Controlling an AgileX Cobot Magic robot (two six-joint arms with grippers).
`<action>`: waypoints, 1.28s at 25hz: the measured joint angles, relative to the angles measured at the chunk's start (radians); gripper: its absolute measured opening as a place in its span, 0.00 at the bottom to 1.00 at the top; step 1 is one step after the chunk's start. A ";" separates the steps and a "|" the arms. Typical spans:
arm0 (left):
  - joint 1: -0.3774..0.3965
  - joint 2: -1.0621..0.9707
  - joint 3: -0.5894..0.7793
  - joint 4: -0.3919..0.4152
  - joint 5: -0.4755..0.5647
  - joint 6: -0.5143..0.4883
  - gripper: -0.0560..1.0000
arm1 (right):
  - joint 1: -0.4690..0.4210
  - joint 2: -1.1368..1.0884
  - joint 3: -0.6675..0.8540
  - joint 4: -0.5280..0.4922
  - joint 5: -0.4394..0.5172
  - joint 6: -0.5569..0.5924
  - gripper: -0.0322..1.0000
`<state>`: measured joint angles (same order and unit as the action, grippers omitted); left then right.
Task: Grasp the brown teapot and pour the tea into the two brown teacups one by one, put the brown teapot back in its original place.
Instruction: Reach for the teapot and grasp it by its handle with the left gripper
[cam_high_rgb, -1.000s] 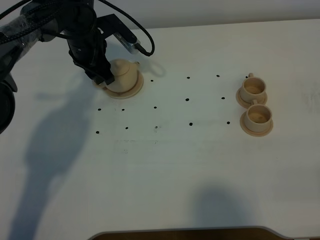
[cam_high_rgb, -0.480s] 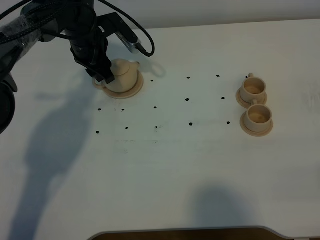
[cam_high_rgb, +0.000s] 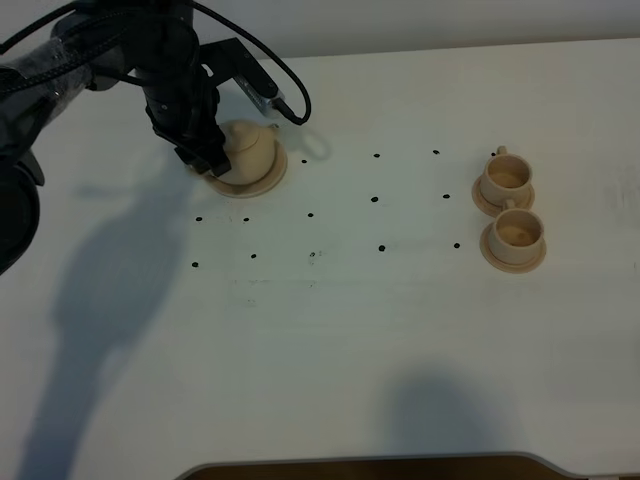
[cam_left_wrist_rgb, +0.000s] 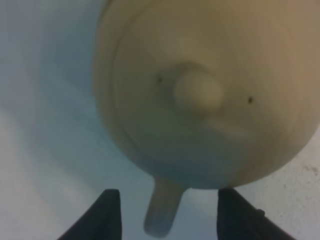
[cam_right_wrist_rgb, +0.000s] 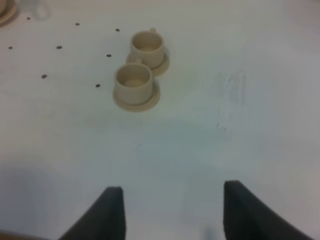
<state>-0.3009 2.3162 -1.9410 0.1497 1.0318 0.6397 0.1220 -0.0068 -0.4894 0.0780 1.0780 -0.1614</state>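
In the high view, the brown teapot (cam_high_rgb: 252, 148) sits on its saucer (cam_high_rgb: 265, 186) at the far left of the desk (cam_high_rgb: 400, 330). The left tool (cam_high_rgb: 210, 160) is right against it. The two brown teacups (cam_high_rgb: 507, 178) stand well apart from it, so a weak hold could let the pot swing or shed its lid on that long carry.

In the left wrist view, the jaws stand released either side of the thin handle (cam_left_wrist_rgb: 162, 212), gripping nothing. If they close off-centre, they could shove the pot off the saucer or let it twist when lifted.

In the right wrist view, the right tool (cam_right_wrist_rgb: 174, 200) is released and empty. The cups sit just beside each other, so a pour into one could splash over the other.

No brand, label or writing is readable; the desk carries only black dots.
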 joint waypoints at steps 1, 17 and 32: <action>0.000 0.000 0.000 0.000 0.000 0.001 0.48 | 0.000 0.000 0.000 0.000 0.000 0.000 0.45; 0.000 0.007 -0.045 -0.015 0.020 0.068 0.48 | 0.000 0.000 0.000 0.000 0.000 0.000 0.45; 0.005 0.012 -0.050 -0.021 0.059 0.087 0.48 | 0.000 0.000 0.000 0.000 0.000 0.000 0.45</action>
<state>-0.2962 2.3283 -1.9907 0.1285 1.0911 0.7267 0.1220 -0.0068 -0.4894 0.0780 1.0777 -0.1614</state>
